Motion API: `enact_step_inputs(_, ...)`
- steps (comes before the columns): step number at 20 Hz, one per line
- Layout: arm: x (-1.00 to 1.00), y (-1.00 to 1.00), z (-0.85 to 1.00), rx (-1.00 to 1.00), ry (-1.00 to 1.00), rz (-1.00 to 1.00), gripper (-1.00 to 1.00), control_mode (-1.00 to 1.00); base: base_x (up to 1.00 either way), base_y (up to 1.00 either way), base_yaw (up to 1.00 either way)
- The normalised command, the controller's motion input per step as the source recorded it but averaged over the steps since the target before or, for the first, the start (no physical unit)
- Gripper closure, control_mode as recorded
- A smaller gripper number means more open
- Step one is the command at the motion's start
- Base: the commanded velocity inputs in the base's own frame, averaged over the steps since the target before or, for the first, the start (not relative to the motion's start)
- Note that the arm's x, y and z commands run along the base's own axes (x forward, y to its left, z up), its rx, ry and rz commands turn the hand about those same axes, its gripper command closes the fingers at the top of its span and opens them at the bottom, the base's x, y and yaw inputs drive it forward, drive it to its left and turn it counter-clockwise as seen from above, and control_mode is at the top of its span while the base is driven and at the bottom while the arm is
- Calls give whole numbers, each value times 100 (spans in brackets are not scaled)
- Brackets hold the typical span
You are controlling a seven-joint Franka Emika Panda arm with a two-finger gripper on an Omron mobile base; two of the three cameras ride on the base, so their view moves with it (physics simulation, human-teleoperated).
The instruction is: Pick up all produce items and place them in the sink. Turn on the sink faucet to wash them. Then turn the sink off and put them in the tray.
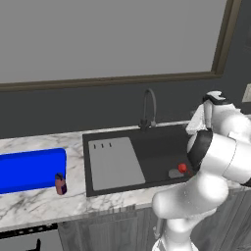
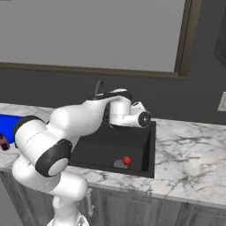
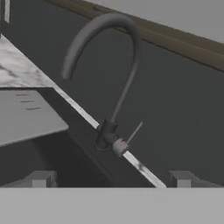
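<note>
Counts: one small round bright-red produce ball (image 1: 182,167), one black rectangular sink (image 1: 162,142), one faucet (image 1: 148,109), one blue tray (image 1: 30,169), one small brown-red cylinder (image 1: 60,185) with a dark base. Red ball lies on the basin floor at the near right, just beside the round grey drain (image 1: 175,173); from the right base camera it sits by the front wall of the basin. Flat grey drainboard panel (image 1: 115,163) covers the left half of the sink, three short slots at its far edge. Faucet is slender dark metal, high arched gooseneck, small base on the back rim; hand camera shows a thin lever (image 3: 134,131) sticking out from a pale knob at its base. Tray is flat, bright blue, rounded corners, on the white-grey marbled counter (image 1: 39,206) left of the sink, cylinder standing at its near right corner. Gripper (image 3: 110,179) hangs over the basin facing the faucet, two grey finger tips (image 3: 40,179) spread wide apart, nothing between them, not touching the faucet. Dark wall and brown-framed window behind.
</note>
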Motion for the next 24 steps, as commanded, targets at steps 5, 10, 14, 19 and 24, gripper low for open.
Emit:
enact_step_inputs(5, -37, -15, 23, -1, 6, -23, -100, -100, 0, 0, 0)
enact_step_inputs(10, -28, -2, 22, 0, 22, -26, -100, -100, 0, 0, 0)
enact_step_inputs(14, -18, 0, 8, 2, 33, -27, -100, -100, 0, 0, 0)
enact_step_inputs(19, -30, 0, 2, 8, 29, -31, -100, -100, 0, 0, 0)
enact_step_inputs(24, -18, -3, -6, 2, 22, -22, -100, -100, 0, 0, 0)
